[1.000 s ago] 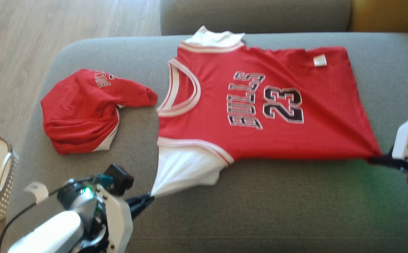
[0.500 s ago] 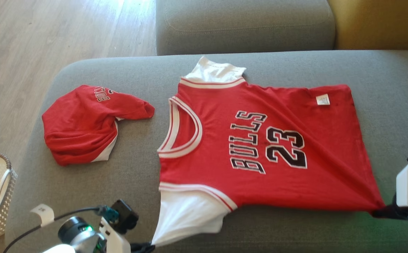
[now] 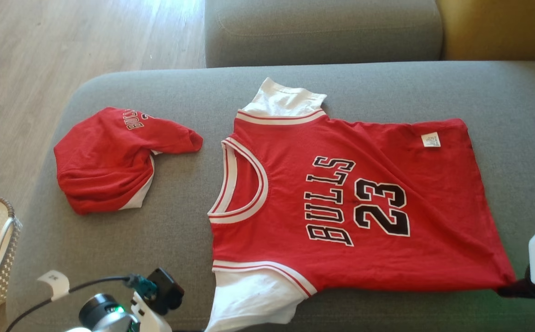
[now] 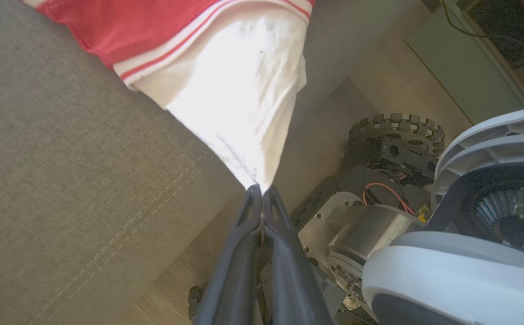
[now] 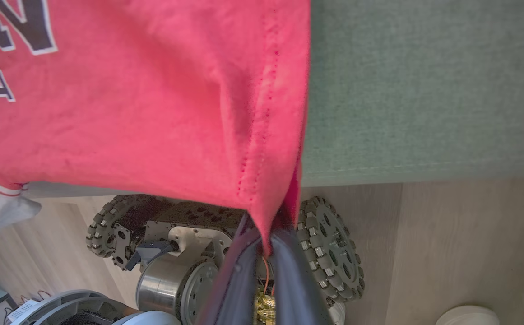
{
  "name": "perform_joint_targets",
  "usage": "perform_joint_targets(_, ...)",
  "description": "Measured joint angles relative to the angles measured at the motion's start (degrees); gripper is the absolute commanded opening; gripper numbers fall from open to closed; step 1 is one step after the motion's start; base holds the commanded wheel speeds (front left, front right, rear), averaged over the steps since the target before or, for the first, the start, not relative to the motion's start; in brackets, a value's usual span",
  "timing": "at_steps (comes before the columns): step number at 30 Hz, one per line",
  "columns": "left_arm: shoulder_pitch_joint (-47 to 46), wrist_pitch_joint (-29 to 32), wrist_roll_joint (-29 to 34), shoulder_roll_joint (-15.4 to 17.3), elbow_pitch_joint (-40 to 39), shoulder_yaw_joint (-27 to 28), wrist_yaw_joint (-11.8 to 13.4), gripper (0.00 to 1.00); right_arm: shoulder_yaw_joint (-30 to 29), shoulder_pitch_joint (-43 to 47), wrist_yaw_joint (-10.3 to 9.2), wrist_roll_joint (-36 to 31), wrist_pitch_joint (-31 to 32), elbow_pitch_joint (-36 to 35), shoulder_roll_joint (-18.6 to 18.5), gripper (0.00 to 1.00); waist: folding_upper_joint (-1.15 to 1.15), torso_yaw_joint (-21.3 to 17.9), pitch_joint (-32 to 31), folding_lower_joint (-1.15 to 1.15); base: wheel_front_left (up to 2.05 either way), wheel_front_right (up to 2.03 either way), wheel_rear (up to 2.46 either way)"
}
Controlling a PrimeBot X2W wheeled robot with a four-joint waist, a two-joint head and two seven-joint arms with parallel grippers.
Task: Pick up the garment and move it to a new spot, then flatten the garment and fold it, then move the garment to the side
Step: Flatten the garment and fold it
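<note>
Head view: the red jersey [image 3: 341, 203] lies spread on the sofa [image 3: 156, 249]. Measured against the crumpled red garment [image 3: 106, 161], it sits nearer the front edge than a second ago, so flattening looks almost done.

Left wrist view: the left tool [image 4: 258, 192] is clamped on the white sleeve [image 4: 239, 99] tip.

Right wrist view: the right tool [image 5: 266, 241] is clamped on the hem corner [image 5: 262, 189].

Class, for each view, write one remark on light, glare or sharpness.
Head view: sun glare washes out the floor at top; the jersey lettering reads sharp. Left wrist view: the white sleeve is blown out. Right wrist view: the sofa looks greenish, the jersey up close soft.
</note>
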Motion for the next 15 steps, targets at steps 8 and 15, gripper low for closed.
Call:
perform_joint_targets(8, -1.9, -4.4, 0.6, 0.0, -0.6, 2.7, 0.0, 0.0, -6.3, -0.1, 0.0, -5.1, 4.8, -7.8, 4.6, 0.0, 0.0, -0.1, 1.7, 0.0, 0.0, 0.0, 0.0)
perform_joint_targets(15, -7.2, -8.7, 2.0, -1.0, -0.4, 6.3, 0.0, 0.0, -9.7, -2.9, 0.0, -8.8, 6.7, -11.7, 8.2, 0.0, 0.0, -0.2, 3.8, 0.0, 0.0, 0.0, 0.0)
